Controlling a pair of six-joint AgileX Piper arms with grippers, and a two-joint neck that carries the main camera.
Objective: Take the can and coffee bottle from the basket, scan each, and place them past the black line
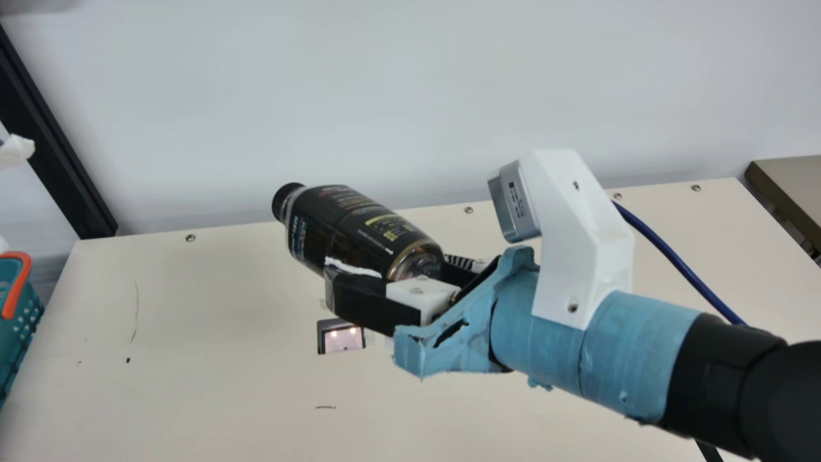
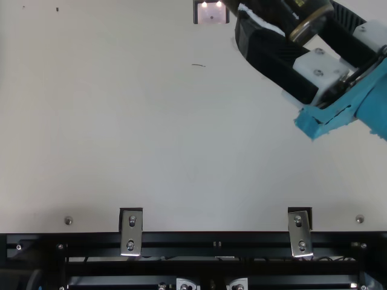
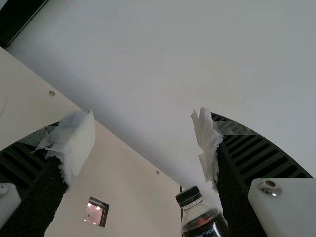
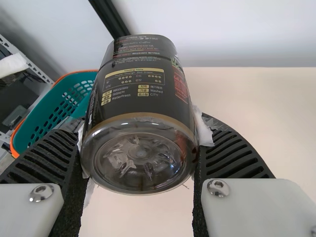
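My right gripper (image 1: pixel 385 273) is shut on the lower end of the dark coffee bottle (image 1: pixel 349 221), which tilts with its black cap to the upper left, above the table. The right wrist view has the bottle (image 4: pixel 143 89) base-first between the ribbed fingers of the right gripper (image 4: pixel 140 143). A lit scanner window (image 1: pixel 343 339) lies in the table below the bottle. At the main view's left edge, a white-taped tip of my left gripper (image 1: pixel 16 151) shows. Seen from its wrist, the left gripper (image 3: pixel 143 143) stands open, nothing between its fingers.
A teal basket with an orange rim (image 1: pixel 16 321) stands at the table's left edge. A blue cable (image 1: pixel 680 260) runs behind the right arm. A pale wall backs the table (image 1: pixel 224 391), and a black post (image 1: pixel 54 128) rises at back left.
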